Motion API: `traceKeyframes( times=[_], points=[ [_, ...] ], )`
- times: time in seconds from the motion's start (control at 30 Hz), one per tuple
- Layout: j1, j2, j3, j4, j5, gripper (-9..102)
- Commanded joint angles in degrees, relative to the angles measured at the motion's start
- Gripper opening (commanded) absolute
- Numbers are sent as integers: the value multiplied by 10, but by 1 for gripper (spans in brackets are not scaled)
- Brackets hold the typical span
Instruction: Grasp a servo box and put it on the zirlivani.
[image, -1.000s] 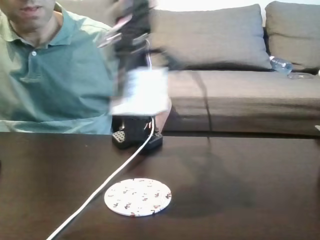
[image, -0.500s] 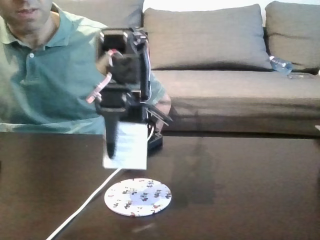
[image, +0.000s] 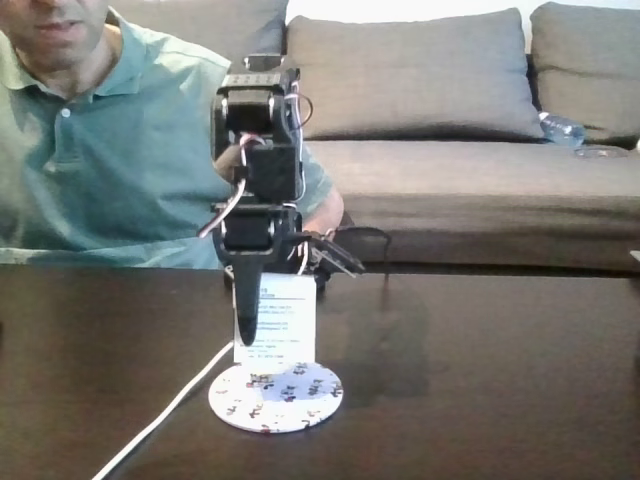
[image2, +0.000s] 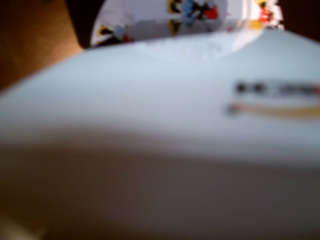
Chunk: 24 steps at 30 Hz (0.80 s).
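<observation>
A grey sofa runs across the back of the fixed view, with a person in a green polo shirt seated at its left end, directly behind the arm. In front of them the dark wooden worktop fills the lower half of the picture.

The black arm stands at the worktop's far edge and folds forward and down, its wires looping around the joints. A white cable trails from under it across the worktop toward the lower left corner.

The end effector points straight down and is closed on the box — one dark finger lies flat against the labelled front face, near its left edge, while the other is hidden behind the box. The box is white, stands upright, and shows lines of blue and dark print on the face toward the camera.

Its bottom edge meets the disc, a flat white round piece speckled with small red and dark marks, lying on the worktop just in front of the arm's base. The box sits over the disc's rear middle part; whether it rests fully on it cannot be told.

In the wrist view the box is a close, blurred white surface, and the disc's speckled edge shows just beyond it at the top.
</observation>
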Motion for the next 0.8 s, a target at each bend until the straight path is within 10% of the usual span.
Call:
traceKeyframes(
  times=[0.0,0.77],
  points=[
    [11,16,13,-27,4,13],
    [14,15,61,-87,4,20]
  ],
)
